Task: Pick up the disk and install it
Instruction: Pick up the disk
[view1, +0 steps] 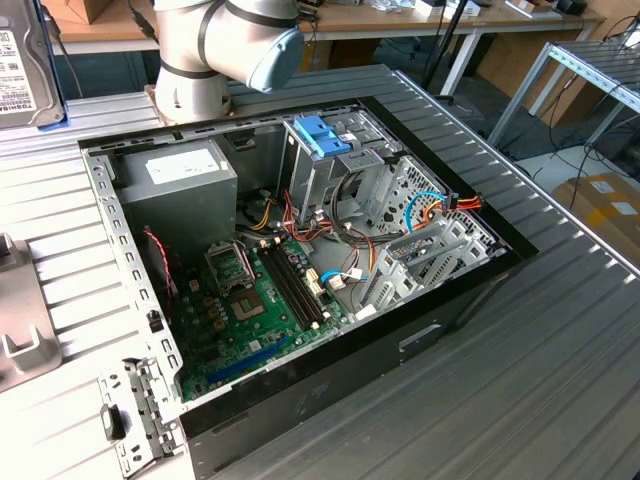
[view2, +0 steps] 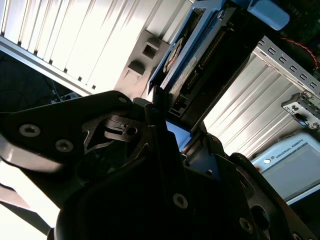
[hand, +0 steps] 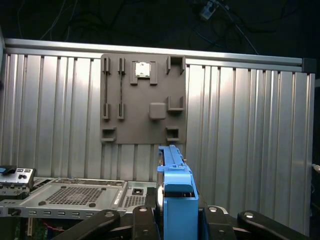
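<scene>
The disk (view1: 22, 65) hangs upright in the air at the exterior view's far left, above the ribbed table, its white label facing the camera. In the first wrist view its blue side rail (hand: 176, 197) stands edge-on between my dark fingers (hand: 144, 220), and my gripper (hand: 177, 216) is shut on it. The second wrist view shows the disk (view2: 197, 62) from below, clamped by the gripper (view2: 170, 131), with its connector edge and blue rail running away from the fingers. The disk is outside the computer case (view1: 470, 290), to the left of it in the exterior view.
The open case holds a grey power supply (view1: 178, 182), a motherboard (view1: 250, 300) and a metal drive cage with a blue latch (view1: 325, 135). A grey holder plate (hand: 142, 97) lies on the ribbed table (hand: 240, 130) under the disk. The arm's base (view1: 225, 50) stands behind the case.
</scene>
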